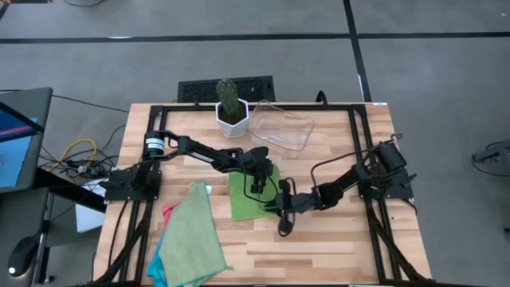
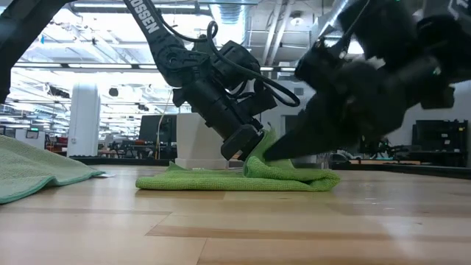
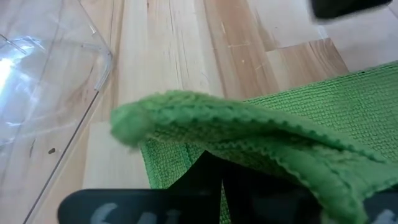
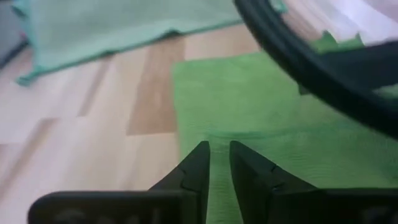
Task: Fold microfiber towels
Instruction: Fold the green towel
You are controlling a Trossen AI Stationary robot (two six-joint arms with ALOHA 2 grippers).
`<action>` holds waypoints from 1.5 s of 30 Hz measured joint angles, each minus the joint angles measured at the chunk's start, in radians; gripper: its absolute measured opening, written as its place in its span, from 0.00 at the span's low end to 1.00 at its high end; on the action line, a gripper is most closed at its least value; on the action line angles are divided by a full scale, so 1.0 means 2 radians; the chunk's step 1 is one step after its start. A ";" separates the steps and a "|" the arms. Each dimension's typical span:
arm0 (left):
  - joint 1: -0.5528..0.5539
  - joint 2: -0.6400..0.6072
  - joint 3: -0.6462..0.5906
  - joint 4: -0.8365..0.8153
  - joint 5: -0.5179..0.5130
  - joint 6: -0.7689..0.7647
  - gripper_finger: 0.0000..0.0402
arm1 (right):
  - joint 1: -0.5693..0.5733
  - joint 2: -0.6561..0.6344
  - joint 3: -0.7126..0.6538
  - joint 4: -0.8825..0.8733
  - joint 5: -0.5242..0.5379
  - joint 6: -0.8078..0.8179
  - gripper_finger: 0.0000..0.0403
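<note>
While left gripper point(image 1: 256, 188) pinches green towel point(image 1: 249, 199), right gripper point(image 1: 282, 212) low, fingers narrowly apart.

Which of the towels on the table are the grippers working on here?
The bright green towel at mid-table, pinched by the left gripper. The right gripper is at its edge. The other towels lie piled apart, untouched.

we count four microfiber towels on the bench point(image 1: 335, 247): one bright green towel point(image 1: 249, 196) at the middle, and a pile of three at the left, with a light green towel point(image 1: 191, 235) on top, a pink towel point(image 1: 168, 211) and a turquoise towel point(image 1: 157, 273) peeking out beneath. we count one clear tray point(image 1: 283, 126), one potted cactus point(image 1: 230, 106) and two grippers, left gripper point(image 1: 256, 189) and right gripper point(image 1: 282, 229)
</note>
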 joint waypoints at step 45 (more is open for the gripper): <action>-0.008 -0.036 0.010 -0.094 -0.123 0.041 0.35 | -0.002 0.023 0.016 -0.040 -0.039 0.018 0.13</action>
